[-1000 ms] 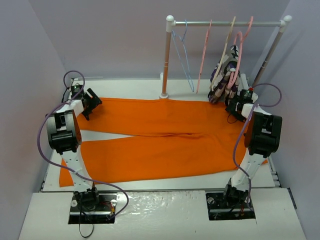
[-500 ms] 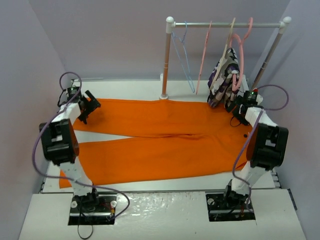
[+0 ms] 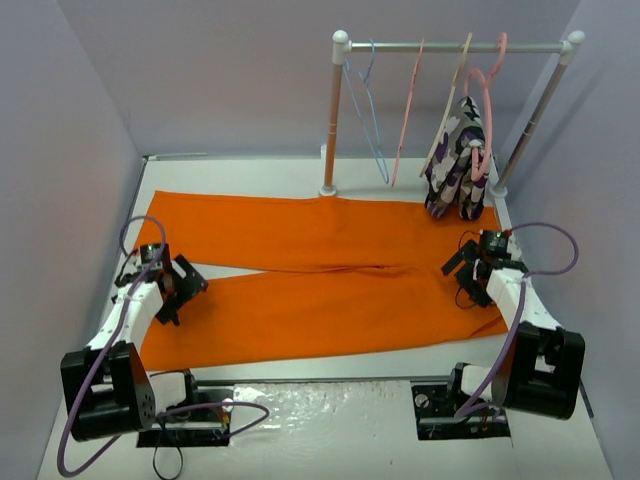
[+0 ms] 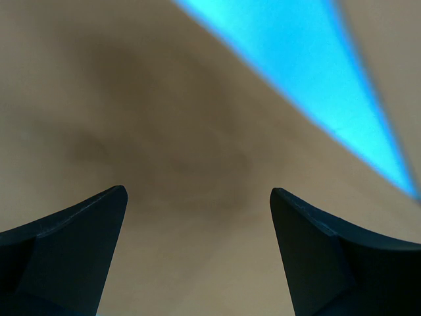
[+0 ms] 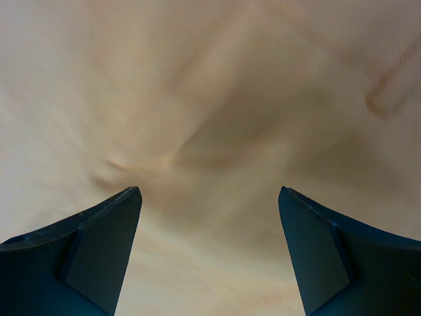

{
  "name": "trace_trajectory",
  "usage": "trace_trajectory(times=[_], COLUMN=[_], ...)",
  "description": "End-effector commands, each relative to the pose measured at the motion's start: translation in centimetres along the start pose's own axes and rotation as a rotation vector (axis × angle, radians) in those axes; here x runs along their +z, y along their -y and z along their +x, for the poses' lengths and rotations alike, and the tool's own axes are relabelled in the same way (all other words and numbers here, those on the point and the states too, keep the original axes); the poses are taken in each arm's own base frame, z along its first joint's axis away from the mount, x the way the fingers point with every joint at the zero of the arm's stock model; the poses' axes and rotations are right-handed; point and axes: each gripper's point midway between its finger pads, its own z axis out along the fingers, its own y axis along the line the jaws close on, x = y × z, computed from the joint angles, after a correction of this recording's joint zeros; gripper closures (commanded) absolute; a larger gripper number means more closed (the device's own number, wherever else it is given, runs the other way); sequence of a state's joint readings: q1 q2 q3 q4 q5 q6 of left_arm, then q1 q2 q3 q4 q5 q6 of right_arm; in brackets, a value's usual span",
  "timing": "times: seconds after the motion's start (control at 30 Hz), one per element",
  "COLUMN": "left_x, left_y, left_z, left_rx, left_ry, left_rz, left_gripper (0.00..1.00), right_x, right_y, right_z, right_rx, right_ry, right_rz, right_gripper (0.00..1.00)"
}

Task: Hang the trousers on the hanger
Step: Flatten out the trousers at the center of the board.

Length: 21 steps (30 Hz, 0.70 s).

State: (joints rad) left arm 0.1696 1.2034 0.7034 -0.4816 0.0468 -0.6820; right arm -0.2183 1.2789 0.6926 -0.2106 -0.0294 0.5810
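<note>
Long plain bright orange cloth trousers [image 3: 320, 280] lie flat across the white table [image 3: 240, 172], filling the middle of the top view. The waist is toward the right and the two legs run out to the left. The upper leg reaches the left edge of the table; the lower leg ends lower left.

The thin light-blue wire hanger [image 3: 368, 115] hangs by its hook at the left end of the metal rail [image 3: 450, 46], upper centre of the frame. It is bare and well apart from the trousers. Further right on the rail hang pink hangers [image 3: 410, 110], a beige hanger [image 3: 447, 115] and a purple-white-black patterned garment [image 3: 458, 160].

The left gripper [image 3: 183, 300] is low over the end of the lower trouser leg, at the left of the frame. Its jaws are spread wide with nothing between them. In the left wrist view the left gripper [image 4: 197, 192] shows two dark fingers far apart over blurred tan-looking cloth, with a blue band [image 4: 316, 85] at upper right.

The right gripper [image 3: 458, 282] is over the waist end, right of centre. Its jaws are also spread wide and hold nothing. The right wrist view of it [image 5: 209, 191] shows only washed-out, wrinkled cloth.

Both wrist views are too blurred to tell whether the fingertips touch the fabric, though it looks very close.
</note>
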Motion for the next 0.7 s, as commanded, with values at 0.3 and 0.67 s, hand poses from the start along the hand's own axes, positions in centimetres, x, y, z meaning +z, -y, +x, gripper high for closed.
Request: trace_trajectory(times=[0.3,0.67], left_x=[3.1,6.2], left_y=[-2.6,-0.6], left_z=[2.7,-2.8], left_rx=[-0.147,-0.169], left_ry=[-0.052,-0.018], left_rz=[-0.129,-0.146], left_gripper=[0.12,0.12], right_x=[2.7,4.0], right_y=[2.0,1.3], right_z=[2.9,0.3], right_rx=[0.116,0.135], right_ry=[-0.035,0.04], right_rz=[0.021,0.017], right_gripper=[0.15,0.15])
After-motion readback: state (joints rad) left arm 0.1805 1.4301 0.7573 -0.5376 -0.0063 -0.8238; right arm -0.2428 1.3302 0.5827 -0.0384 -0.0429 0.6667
